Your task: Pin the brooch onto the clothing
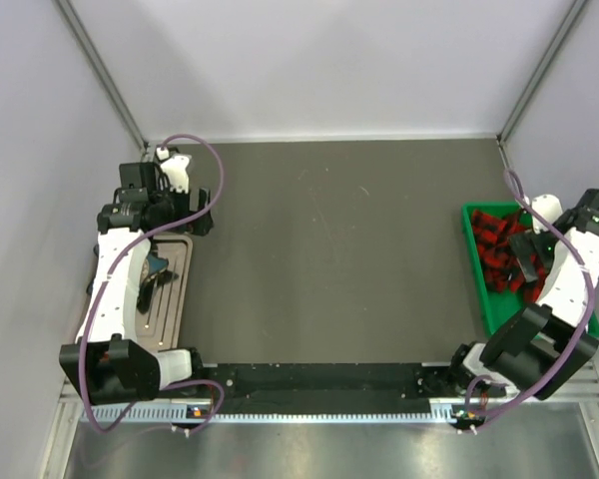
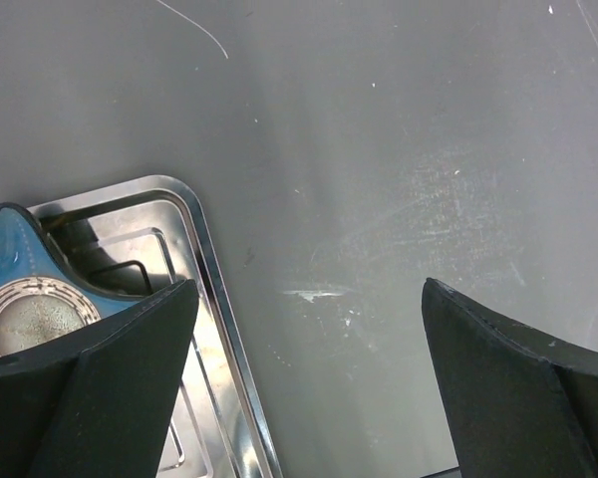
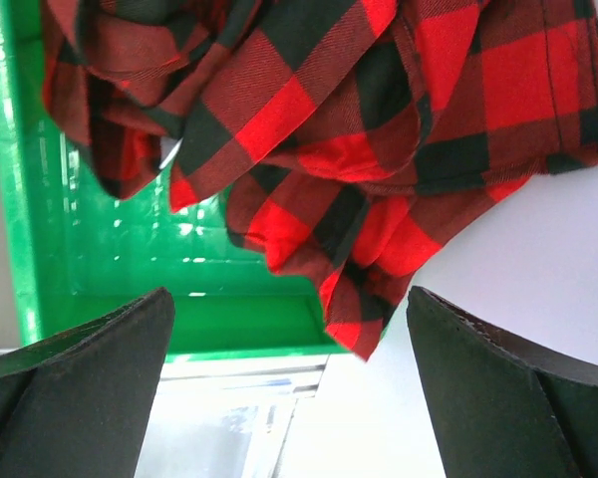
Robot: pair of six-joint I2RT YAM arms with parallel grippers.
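Note:
The clothing, a red-and-black plaid shirt (image 1: pixel 493 245), lies crumpled in a green bin (image 1: pixel 501 311) at the table's right edge. In the right wrist view the shirt (image 3: pixel 319 110) fills the top, and one fold hangs over the bin's wall (image 3: pixel 20 199). My right gripper (image 1: pixel 525 263) hovers over the bin; in its own view it (image 3: pixel 291 393) is open and empty, clear of the cloth. My left gripper (image 1: pixel 202 214) is open and empty (image 2: pixel 309 393) above the table, beside a metal tray's corner. The brooch is not in view.
A metal tray (image 1: pixel 176 299) lies at the left, under the left arm; its rim shows in the left wrist view (image 2: pixel 211 274). A dark blue object (image 2: pixel 20 254) with a round silvery disc (image 2: pixel 35 317) sits in it. Walls close in on three sides.

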